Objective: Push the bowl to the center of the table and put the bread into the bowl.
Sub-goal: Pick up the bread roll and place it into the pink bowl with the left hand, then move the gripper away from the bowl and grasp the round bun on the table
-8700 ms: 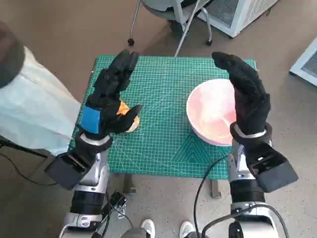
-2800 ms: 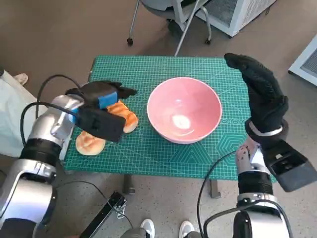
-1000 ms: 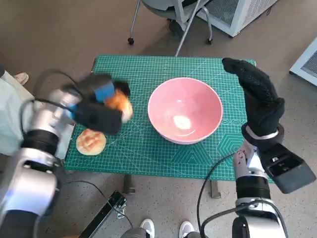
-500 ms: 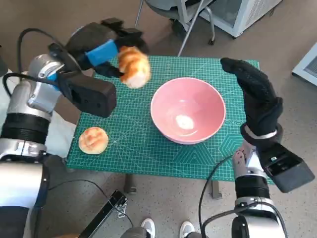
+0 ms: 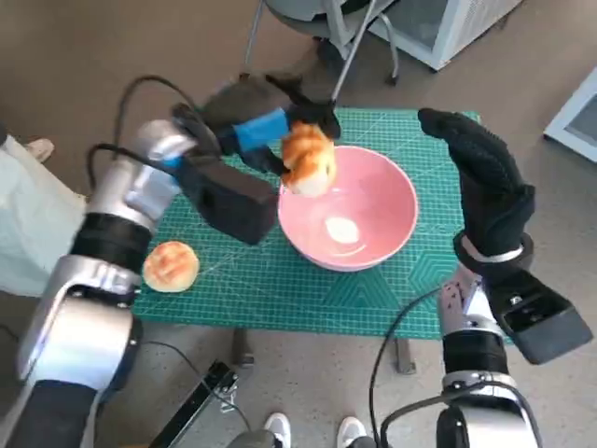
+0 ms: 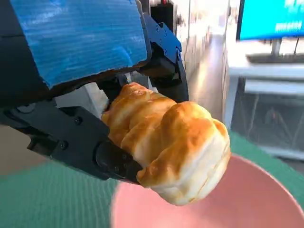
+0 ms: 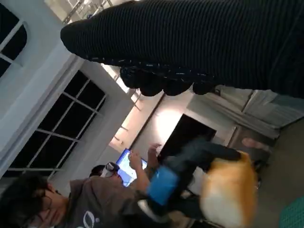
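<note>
Two breads: braided roll (image 5: 309, 161) aloft above pink bowl (image 5: 373, 233) rim; round bun (image 5: 171, 265) on worktop (image 5: 308, 289).
Left hand (image 5: 266, 117): clamped on roll.
Right hand (image 5: 485, 182): spread, empty, beside bowl.
Handling: judged light, soft, crushable; grip sides gently.

two breads (image 5: 309, 160) (image 5: 171, 266), one bowl (image 5: 373, 245), one table (image 5: 280, 289)

Green-matted table (image 5: 280, 289): pink bowl (image 5: 359, 245), apparently bun (image 5: 171, 265).

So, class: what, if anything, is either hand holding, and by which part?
The left hand holds a golden, ridged bread roll by its rear end, above the pink bowl. The gloved right hand holds nothing.
</note>
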Controlling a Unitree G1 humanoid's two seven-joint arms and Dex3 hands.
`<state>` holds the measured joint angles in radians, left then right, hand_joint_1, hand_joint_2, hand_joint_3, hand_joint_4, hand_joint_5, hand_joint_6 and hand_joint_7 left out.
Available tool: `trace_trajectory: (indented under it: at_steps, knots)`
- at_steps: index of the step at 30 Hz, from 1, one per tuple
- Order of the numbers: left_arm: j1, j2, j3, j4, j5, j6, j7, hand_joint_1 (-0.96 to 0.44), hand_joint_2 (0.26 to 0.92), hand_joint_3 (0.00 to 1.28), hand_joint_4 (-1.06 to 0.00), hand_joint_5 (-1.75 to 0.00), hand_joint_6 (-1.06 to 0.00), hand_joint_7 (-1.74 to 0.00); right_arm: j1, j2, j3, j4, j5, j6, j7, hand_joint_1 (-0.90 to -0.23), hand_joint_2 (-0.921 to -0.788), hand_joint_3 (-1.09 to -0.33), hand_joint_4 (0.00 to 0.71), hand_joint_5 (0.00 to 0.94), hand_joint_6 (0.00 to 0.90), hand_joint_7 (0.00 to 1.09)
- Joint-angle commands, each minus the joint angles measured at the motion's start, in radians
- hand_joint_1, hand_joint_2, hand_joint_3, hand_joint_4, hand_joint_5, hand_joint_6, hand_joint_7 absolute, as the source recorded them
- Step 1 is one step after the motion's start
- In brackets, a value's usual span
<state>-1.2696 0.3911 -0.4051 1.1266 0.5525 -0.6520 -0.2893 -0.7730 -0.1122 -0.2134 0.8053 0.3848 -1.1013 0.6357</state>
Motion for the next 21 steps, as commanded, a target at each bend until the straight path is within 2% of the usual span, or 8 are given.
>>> trace_trajectory:
  at_steps: [1, 2, 4, 7, 16, 21]
  knots:
    - [-0.047, -0.043, 0.009, 0.066, -0.033, 0.156, -0.163, -0.05, 0.88, 0.12, -0.38, -0.72, -0.38, -0.74, 0.015, -0.001, 0.004, 0.003, -0.006, 0.003, -0.004, -0.61, -0.921, -0.732, 0.333, 0.006, 0.005, 0.86]
    - [-0.05, -0.05, 0.01, 0.069, -0.038, 0.188, -0.199, -0.07, 0.859, 0.09, -0.27, -0.46, -0.28, -0.55, 0.016, -0.002, 0.004, 0.003, -0.005, 0.004, -0.003, -0.611, -0.921, -0.732, 0.334, 0.006, 0.005, 0.86]
    - [-0.047, -0.056, 0.01, 0.066, -0.045, 0.217, -0.25, -0.08, 0.833, 0.06, -0.15, -0.24, -0.2, -0.38, 0.018, -0.003, 0.003, 0.001, -0.004, 0.004, -0.003, -0.613, -0.921, -0.732, 0.334, 0.005, 0.005, 0.86]
    - [-0.034, -0.054, 0.016, 0.052, -0.054, 0.203, -0.277, -0.09, 0.809, 0.04, -0.05, -0.08, -0.13, -0.26, 0.021, -0.005, 0.003, -0.005, -0.005, 0.004, -0.006, -0.616, -0.921, -0.732, 0.334, 0.005, 0.005, 0.86]
    - [-0.005, -0.021, 0.029, 0.016, -0.06, 0.146, -0.223, -0.12, 0.805, 0.02, -0.01, -0.01, -0.11, -0.21, 0.025, -0.003, 0.004, -0.02, 0.001, 0.019, -0.009, -0.617, -0.921, -0.734, 0.342, 0.008, 0.0, 0.86]
    - [0.014, 0.027, 0.059, -0.018, -0.083, 0.053, -0.188, -0.13, 0.807, 0.02, -0.04, -0.02, -0.13, -0.23, 0.024, 0.004, 0.004, -0.019, -0.002, 0.02, -0.015, -0.616, -0.921, -0.732, 0.344, 0.009, 0.0, 0.86]
